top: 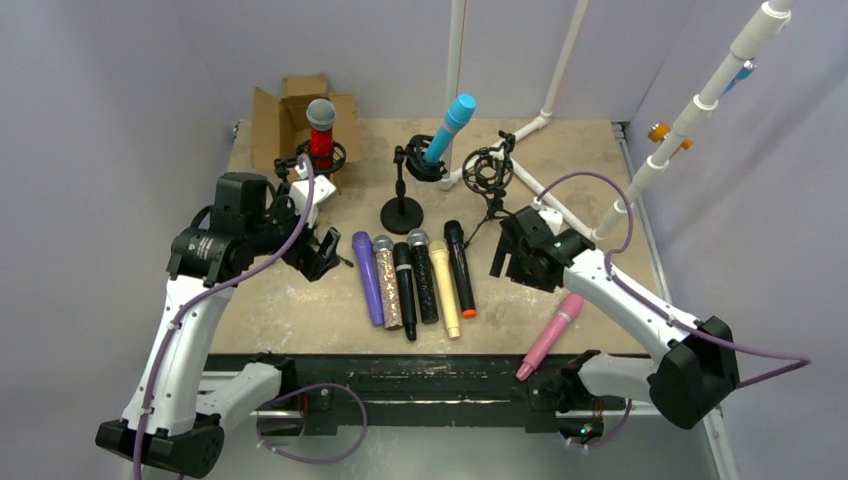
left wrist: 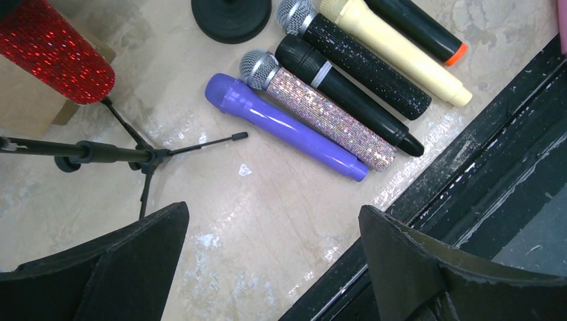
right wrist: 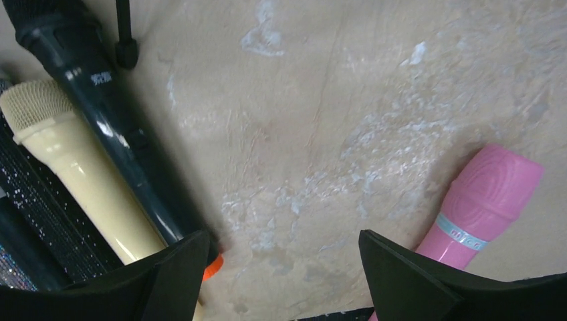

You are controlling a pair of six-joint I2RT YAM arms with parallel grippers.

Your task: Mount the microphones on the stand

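Several microphones lie side by side on the table: purple (top: 367, 277), silver glitter (top: 388, 282), black (top: 405, 290), black glitter (top: 424, 276), cream (top: 445, 288) and black with an orange end (top: 460, 268). A pink microphone (top: 550, 335) lies at the front right. A red glitter microphone (top: 320, 135) stands in a shock mount at the back left. A light blue one (top: 448, 127) sits in the centre stand's mount. My left gripper (top: 322, 255) is open and empty, left of the purple microphone (left wrist: 287, 127). My right gripper (top: 512, 262) is open and empty, between the orange-ended microphone (right wrist: 114, 134) and the pink one (right wrist: 481, 207).
An empty black shock mount (top: 487, 171) on a small tripod stands at the back right. A cardboard box (top: 290, 115) sits behind the red microphone. White pipes (top: 700, 100) rise at the back and right. The centre stand's round base (top: 402, 214) sits behind the row.
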